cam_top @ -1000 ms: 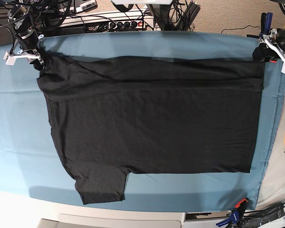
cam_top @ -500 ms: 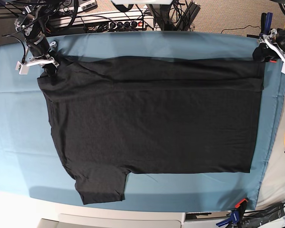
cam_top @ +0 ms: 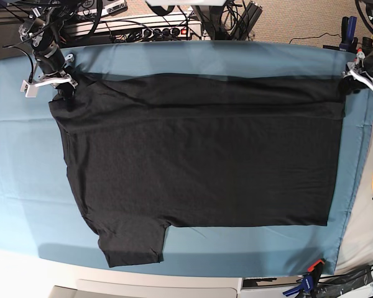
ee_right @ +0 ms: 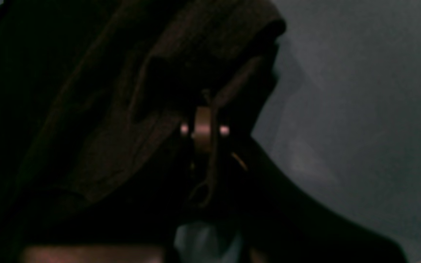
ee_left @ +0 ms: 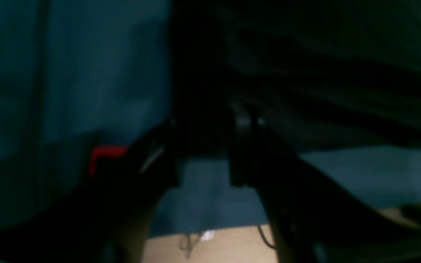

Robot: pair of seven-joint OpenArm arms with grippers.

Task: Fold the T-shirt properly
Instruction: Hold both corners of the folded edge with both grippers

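From the left wrist, the left tool (ee_left: 210, 146) stood part open astride the T-shirt (ee_left: 323, 73) edge. From the right wrist, the right tool (ee_right: 203, 128) pinched shirt fabric. From the base, the shirt lay spread on the teal sheet (cam_top: 25, 155).

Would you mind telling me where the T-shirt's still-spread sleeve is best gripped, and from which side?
Probably the open cuff edge of the sleeve on the T-shirt, approached from the near table edge: it lies flat, pointing that way, with bare teal sheet around it.
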